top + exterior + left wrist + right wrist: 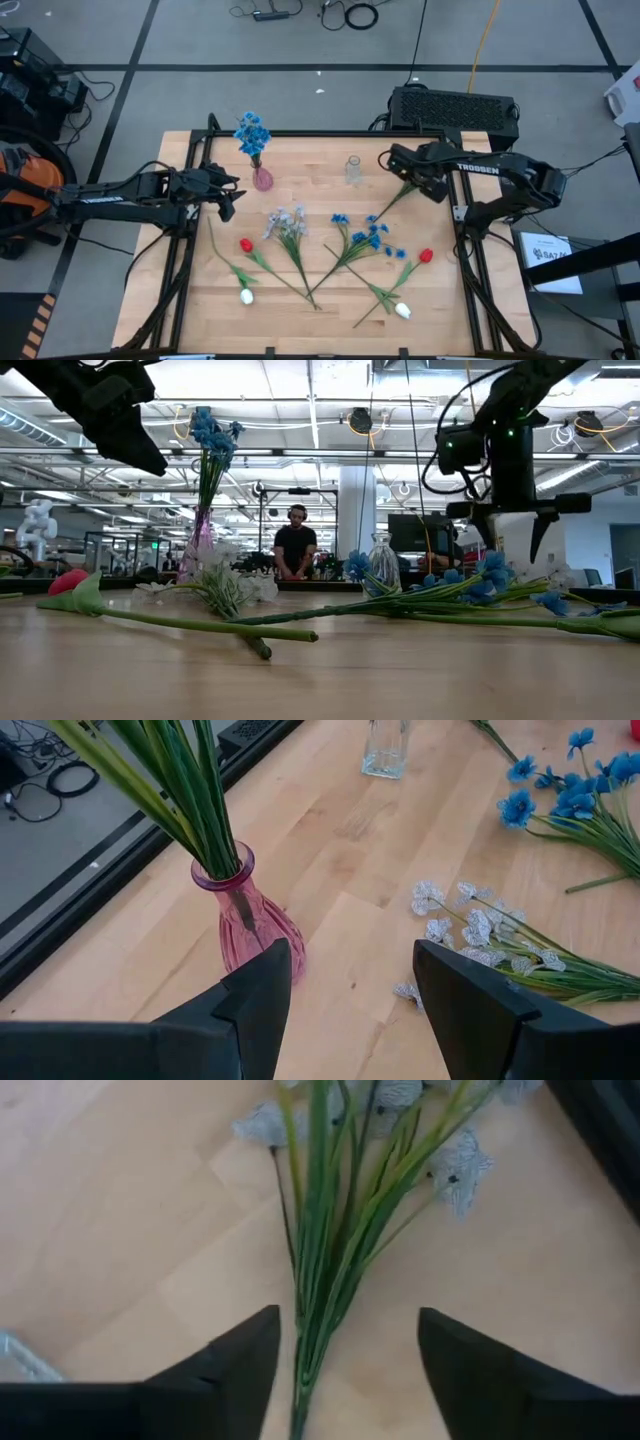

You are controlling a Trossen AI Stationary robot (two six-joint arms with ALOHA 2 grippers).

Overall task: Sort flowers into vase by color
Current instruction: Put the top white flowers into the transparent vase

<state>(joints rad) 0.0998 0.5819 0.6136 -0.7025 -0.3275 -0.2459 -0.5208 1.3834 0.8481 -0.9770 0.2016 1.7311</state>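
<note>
1. The flower spray (397, 199) nearest to being handled lies flat on the counter (300, 325), a little right of its middle. Its blossom end sits directly under the right end effector (413, 180).
2. Its long axis runs diagonally. It goes from that blossom end near the right arm down toward the blue clusters (372, 236) in the middle of the counter.
3. In the right wrist view the bundled stems (318, 1280) pass through the gap of the right end effector (345, 1320). The two fingers stand wide on either side, gripping nothing.
4. The blossoms look pale in that view, so I would not settle the spray's colour from it alone.
5. The right arm is plainly the nearer one. The clear vase (353, 170) stands just beside the spray and is empty.
6. The left end effector (228, 196) hangs beside the pink vase (262, 180), which already holds blue flowers (252, 133). Its fingers are apart and empty.
</note>
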